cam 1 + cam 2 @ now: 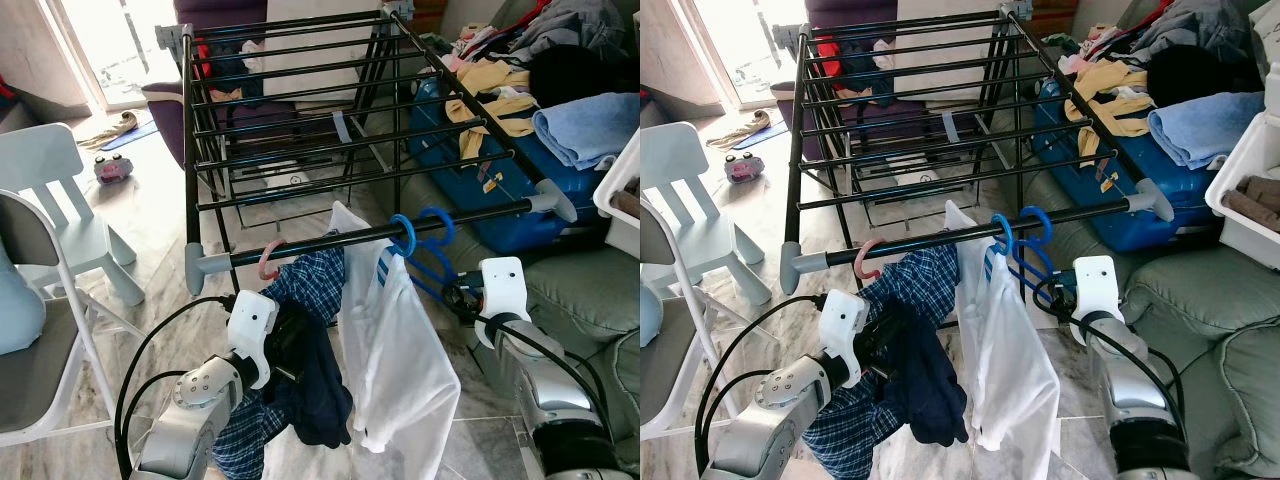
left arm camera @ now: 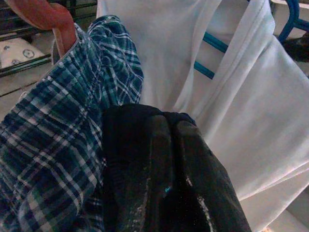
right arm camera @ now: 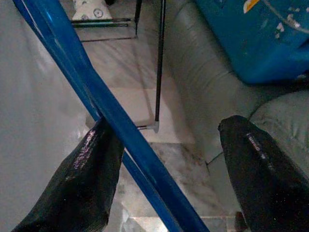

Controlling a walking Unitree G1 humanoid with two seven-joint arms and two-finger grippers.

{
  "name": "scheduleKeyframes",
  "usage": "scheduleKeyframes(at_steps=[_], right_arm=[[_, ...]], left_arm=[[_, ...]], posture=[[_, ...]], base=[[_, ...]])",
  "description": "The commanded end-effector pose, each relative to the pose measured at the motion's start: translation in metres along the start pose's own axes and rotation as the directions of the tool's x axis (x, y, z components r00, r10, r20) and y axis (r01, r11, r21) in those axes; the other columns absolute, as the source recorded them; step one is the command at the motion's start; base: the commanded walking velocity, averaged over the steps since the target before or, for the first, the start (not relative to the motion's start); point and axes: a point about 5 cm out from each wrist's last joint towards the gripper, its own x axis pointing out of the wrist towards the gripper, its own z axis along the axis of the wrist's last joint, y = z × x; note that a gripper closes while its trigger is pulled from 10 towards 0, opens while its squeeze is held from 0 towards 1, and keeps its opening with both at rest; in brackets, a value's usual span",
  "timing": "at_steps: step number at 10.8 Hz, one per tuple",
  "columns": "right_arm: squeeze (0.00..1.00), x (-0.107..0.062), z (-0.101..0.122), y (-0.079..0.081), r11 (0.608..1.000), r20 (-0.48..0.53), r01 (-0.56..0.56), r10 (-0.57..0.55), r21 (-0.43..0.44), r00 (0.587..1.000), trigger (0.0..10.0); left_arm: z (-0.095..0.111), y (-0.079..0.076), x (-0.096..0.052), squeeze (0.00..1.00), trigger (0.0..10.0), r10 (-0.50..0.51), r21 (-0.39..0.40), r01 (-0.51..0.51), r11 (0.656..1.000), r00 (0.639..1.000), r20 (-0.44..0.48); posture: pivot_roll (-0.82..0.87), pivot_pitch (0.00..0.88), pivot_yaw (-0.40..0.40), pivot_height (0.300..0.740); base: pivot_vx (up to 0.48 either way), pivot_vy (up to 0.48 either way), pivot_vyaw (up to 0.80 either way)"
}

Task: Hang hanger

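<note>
Hanging plaid shirt point(image 1: 305, 285) and white shirt point(image 1: 400, 360) crowd the drying rack's front rail point(image 1: 370, 236); bare rail remains rightward past the blue hangers point(image 1: 425, 245).

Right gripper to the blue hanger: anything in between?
Nothing visible. The right gripper is open, with the blue hanger arm running between its fingers, close to one. The white shirt hangs beside it, not in the gap. Its hook is already over the rail.

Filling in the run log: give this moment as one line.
left tool: shut on dark navy garment | right tool: open around blue hanger | both hangers hooked on front rail
</note>
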Motion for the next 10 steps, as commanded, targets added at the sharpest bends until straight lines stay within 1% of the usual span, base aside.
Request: scheduleKeyframes(at_steps=[1,3,4,5,6,7,9,10], right_arm=[[1.00,-0.002,0.000,0.001,1.000,0.000,-0.019,0.019,0.013,1.000,10.0],[1.00,-0.005,-0.001,0.006,0.999,-0.009,-0.043,0.043,0.018,0.999,10.0],[0.89,-0.007,0.001,0.006,0.998,-0.009,-0.059,0.059,0.015,0.998,10.0],[0.82,-0.008,0.001,0.005,0.998,-0.009,-0.062,0.062,0.009,0.998,10.0],[0.00,-0.010,0.002,0.002,0.996,-0.010,-0.085,0.085,0.001,0.996,10.0],[0.00,-0.011,0.003,0.001,0.996,-0.008,-0.094,0.094,-0.004,0.996,10.0],[0.00,-0.013,0.008,0.003,0.989,-0.012,-0.143,0.142,-0.044,0.990,10.0],[0.00,-0.015,0.011,0.005,0.980,-0.014,-0.186,0.186,-0.072,0.982,10.0]], left_arm=[[0.006,0.002,0.002,0.00,10.0,-0.006,0.029,0.006,1.000,1.000,0.004],[0.006,0.002,0.002,0.00,10.0,-0.002,0.033,0.002,0.999,1.000,0.004],[0.006,0.003,0.002,0.00,10.0,-0.004,0.036,0.004,0.999,1.000,0.002],[0.006,0.002,0.002,0.00,10.0,-0.005,0.037,0.005,0.999,1.000,0.001],[0.006,0.002,0.002,0.00,10.0,-0.007,0.037,0.007,0.999,1.000,0.000],[0.005,0.002,0.002,0.00,10.0,-0.008,0.037,0.008,0.999,1.000,-0.001],[0.005,0.001,0.002,0.00,10.0,-0.011,0.043,0.011,0.999,1.000,-0.004],[0.005,0.002,0.002,0.00,10.0,-0.011,0.046,0.011,0.999,1.000,-0.006]], posture=[[-0.12,0.000,0.033,0.740],[-0.12,0.000,0.034,0.740],[-0.12,0.000,0.033,0.740],[-0.12,0.000,0.032,0.740],[-0.12,0.000,0.031,0.740],[-0.12,0.000,0.031,0.740],[-0.12,0.000,0.032,0.740],[-0.12,0.000,0.033,0.740]], base=[[0.000,0.000,0.00],[0.000,0.000,0.00],[0.000,0.000,0.00],[0.000,0.000,0.00],[0.000,0.000,0.00],[0.000,0.000,0.00],[0.000,0.000,0.00],[0.000,0.000,0.00]])
